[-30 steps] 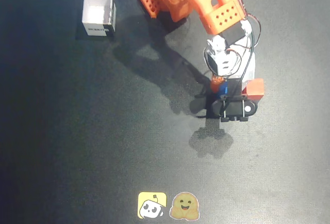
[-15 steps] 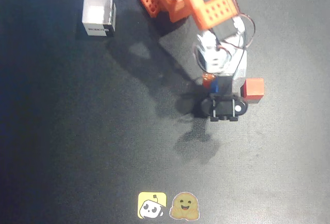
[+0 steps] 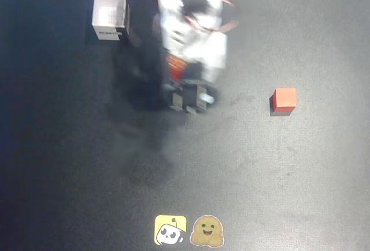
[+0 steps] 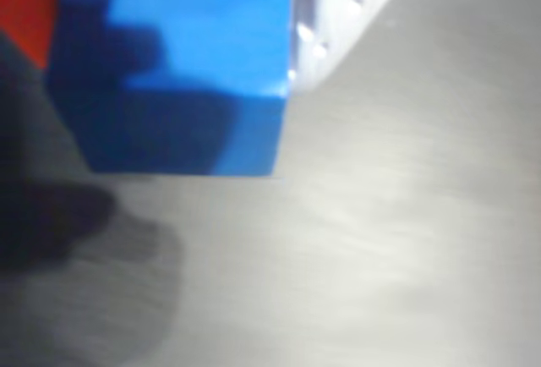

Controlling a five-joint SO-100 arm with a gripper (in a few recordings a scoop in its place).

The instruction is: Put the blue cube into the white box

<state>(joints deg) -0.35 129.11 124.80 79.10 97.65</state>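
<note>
Gripping the matte blue cube (image 4: 182,62) in my jaws above the dark worktop (image 3: 69,164), blurred orange arm (image 3: 191,37) beside the thin-walled white box (image 3: 110,15), red cube (image 3: 284,99) well apart.

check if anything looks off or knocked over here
Nothing stands out. The white box sits upright and open at the upper left of the overhead view, the red cube rests flat on the mat, and the blue cube is held in the gripper. The arm is just motion-blurred.
</note>
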